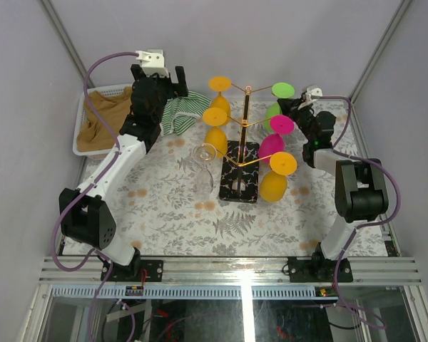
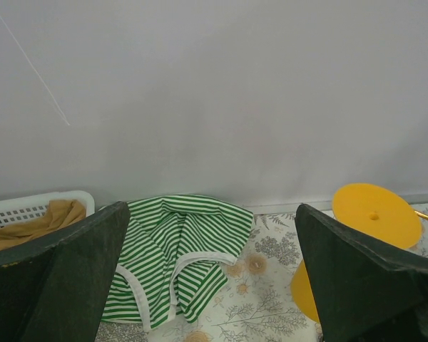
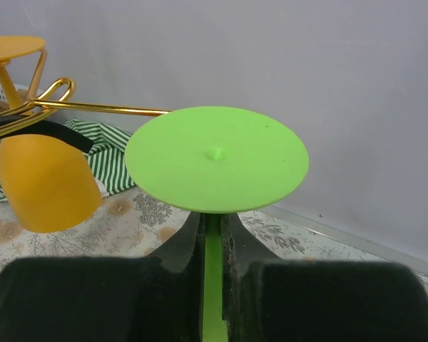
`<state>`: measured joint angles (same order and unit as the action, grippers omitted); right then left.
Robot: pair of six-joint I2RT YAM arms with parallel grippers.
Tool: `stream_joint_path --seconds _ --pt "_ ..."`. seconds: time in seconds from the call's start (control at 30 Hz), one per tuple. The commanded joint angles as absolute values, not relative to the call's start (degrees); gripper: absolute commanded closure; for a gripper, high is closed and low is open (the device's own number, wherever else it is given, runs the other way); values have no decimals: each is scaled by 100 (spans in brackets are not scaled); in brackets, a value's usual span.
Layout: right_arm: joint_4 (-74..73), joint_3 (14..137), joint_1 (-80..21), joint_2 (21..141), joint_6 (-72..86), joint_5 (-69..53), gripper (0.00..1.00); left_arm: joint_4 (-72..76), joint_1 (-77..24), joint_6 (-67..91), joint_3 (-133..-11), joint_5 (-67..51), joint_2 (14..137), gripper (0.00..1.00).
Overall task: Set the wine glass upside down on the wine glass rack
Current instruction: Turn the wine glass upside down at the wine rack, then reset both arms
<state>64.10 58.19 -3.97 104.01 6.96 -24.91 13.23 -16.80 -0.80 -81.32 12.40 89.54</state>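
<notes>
The gold wine glass rack [image 1: 246,121] stands mid-table on its black speckled base [image 1: 241,179]. Orange [image 1: 215,116], pink [image 1: 281,125] and orange [image 1: 283,162] glasses hang upside down from its arms. My right gripper [image 3: 212,229] is shut on the stem of a green wine glass [image 3: 216,158], held foot up at the end of the rack's back right arm [image 3: 107,108]; the green foot [image 1: 283,90] also shows from above. A clear wine glass [image 1: 203,167] hangs from the rack's front left arm, left of the base. My left gripper [image 2: 210,285] is open and empty above a striped cloth.
A green-and-white striped cloth [image 2: 175,249] lies at the back left by the wall. A white basket [image 1: 80,128] with a brown cloth [image 1: 103,117] sits at the far left. An orange glass [image 2: 376,214] hangs close to the left gripper's right finger.
</notes>
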Motion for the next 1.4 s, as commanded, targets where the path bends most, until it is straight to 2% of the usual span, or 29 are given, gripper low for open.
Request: stream_joint_path --seconds 0.0,0.13,0.3,0.47,0.8,0.93,1.37 --pt "6633 5653 -385 9998 425 -2436 91 1478 -1625 21 -8331 1174 8972 0" --pt "6631 5585 -391 9918 521 -2635 87 1481 -1626 69 -8352 1154 8987 0" --pt "6786 5426 -386 9825 592 -2701 71 1469 -1627 63 -8359 1152 8999 0" --pt "6776 5343 -382 9687 624 -2812 61 1462 -1627 68 -8375 1130 9009 0" --pt "6413 5015 -377 9141 217 -2474 58 1495 -1625 84 -8293 1081 8977 0" --pt "6157 4883 -279 8901 111 -2448 52 1538 -1626 56 -8193 1158 8918 0" --pt "4415 5132 230 8418 -232 -1664 46 905 -1585 176 -8397 1220 8854 0"
